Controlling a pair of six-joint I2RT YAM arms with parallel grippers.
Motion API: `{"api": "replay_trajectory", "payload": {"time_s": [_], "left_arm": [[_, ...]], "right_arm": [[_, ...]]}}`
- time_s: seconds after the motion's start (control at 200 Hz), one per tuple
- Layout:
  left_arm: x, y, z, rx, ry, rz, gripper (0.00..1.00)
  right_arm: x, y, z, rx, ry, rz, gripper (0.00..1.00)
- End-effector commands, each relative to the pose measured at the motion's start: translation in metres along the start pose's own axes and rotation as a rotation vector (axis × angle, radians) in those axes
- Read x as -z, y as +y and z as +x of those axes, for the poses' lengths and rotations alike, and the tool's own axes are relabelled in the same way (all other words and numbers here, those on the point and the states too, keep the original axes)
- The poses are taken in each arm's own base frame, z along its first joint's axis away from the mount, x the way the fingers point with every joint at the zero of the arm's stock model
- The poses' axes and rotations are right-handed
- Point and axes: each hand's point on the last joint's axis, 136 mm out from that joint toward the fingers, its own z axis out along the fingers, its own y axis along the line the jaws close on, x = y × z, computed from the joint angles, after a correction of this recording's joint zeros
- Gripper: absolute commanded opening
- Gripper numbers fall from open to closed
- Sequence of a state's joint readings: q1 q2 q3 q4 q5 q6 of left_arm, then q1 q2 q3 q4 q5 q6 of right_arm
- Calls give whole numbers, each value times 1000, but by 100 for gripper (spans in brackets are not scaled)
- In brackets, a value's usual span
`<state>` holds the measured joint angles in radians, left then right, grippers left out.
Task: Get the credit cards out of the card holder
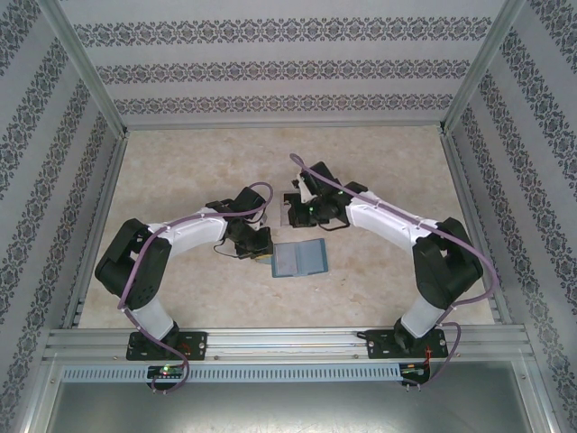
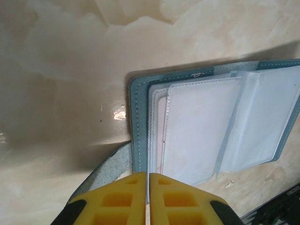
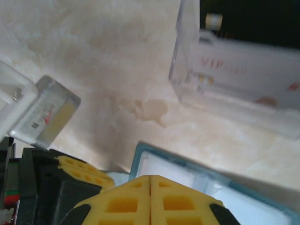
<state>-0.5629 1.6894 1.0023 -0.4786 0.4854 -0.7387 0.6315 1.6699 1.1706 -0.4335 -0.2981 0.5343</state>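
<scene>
The card holder lies open on the table, teal outside with clear sleeves inside. In the left wrist view its teal stitched edge runs down to my left gripper, whose yellow fingers are shut with their tips over that edge. Pale credit cards sit inside the clear sleeves. My left gripper is at the holder's left side. My right gripper is shut too, its tips pointing toward a corner of the card holder. In the top view the right gripper hangs beyond the holder's far edge.
A clear plastic tray stands beyond the holder with a pale card marked VIP inside. The left arm's yellow finger and white wrist housing are close beside the right gripper. Patterned walls enclose the table.
</scene>
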Motion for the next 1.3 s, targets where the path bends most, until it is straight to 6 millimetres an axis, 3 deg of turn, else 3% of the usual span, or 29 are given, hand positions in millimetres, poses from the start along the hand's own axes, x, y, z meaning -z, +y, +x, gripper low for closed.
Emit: {"api": "replay_trajectory", "payload": {"time_s": [0.0, 0.125, 0.43, 0.969, 1.294], "left_arm": [[0, -6, 2, -12, 1, 41, 7], [-6, -5, 4, -2, 17, 53, 0], [-21, 11, 12, 10, 61, 18, 0], [-31, 22, 19, 11, 94, -10, 0], [-28, 19, 19, 6, 92, -1, 0]], "right_arm": [[-4, 15, 16, -126, 33, -72, 9], [-14, 15, 34, -163, 79, -75, 13], [-39, 16, 67, -235, 175, -89, 16], [-70, 17, 82, -260, 258, -77, 16], [-67, -6, 93, -248, 284, 48, 20]]}}
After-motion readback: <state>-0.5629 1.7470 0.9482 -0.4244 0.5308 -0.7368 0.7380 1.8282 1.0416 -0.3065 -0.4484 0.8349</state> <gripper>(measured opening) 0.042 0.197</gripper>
